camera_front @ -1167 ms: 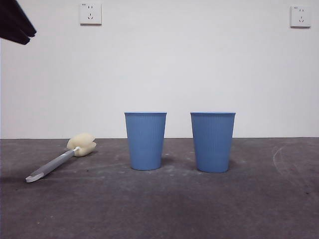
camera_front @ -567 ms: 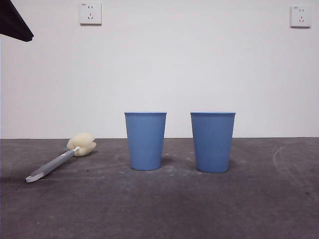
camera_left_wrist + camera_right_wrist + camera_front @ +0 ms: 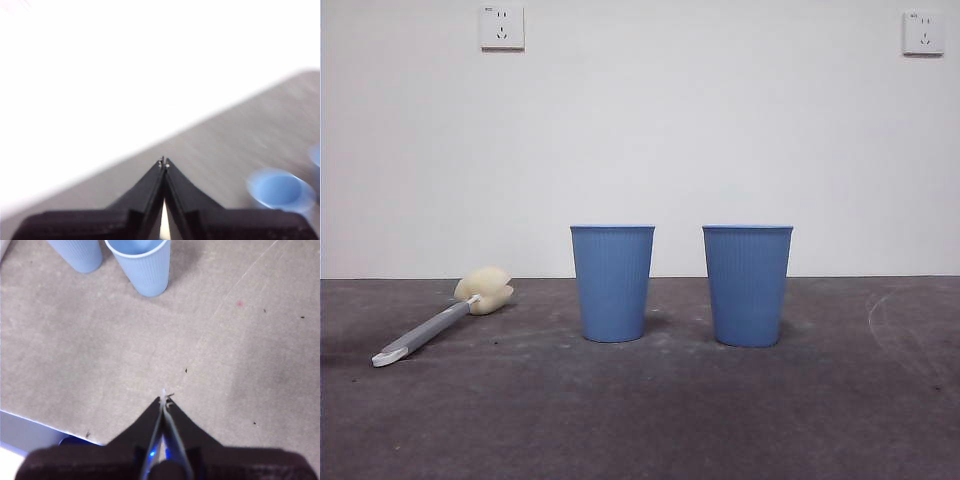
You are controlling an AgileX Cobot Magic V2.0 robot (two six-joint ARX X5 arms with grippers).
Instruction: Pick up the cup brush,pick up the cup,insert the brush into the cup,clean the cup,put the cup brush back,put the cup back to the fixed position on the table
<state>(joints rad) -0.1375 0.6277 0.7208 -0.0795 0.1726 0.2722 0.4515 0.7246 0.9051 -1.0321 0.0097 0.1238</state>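
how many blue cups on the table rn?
2. Both upright on the table, side by side with a gap: one cup at centre, nearer the brush, the other cup beside it. None seems hidden.

Blurred throughout in the left wrist view: one cup point(image 3: 279, 189) soft-edged, second cup point(image 3: 315, 156) cut off at the picture's edge. In the right wrist view, both cups cropped at the rim, the nearer cup point(image 3: 141, 264) and farther one point(image 3: 77, 254).
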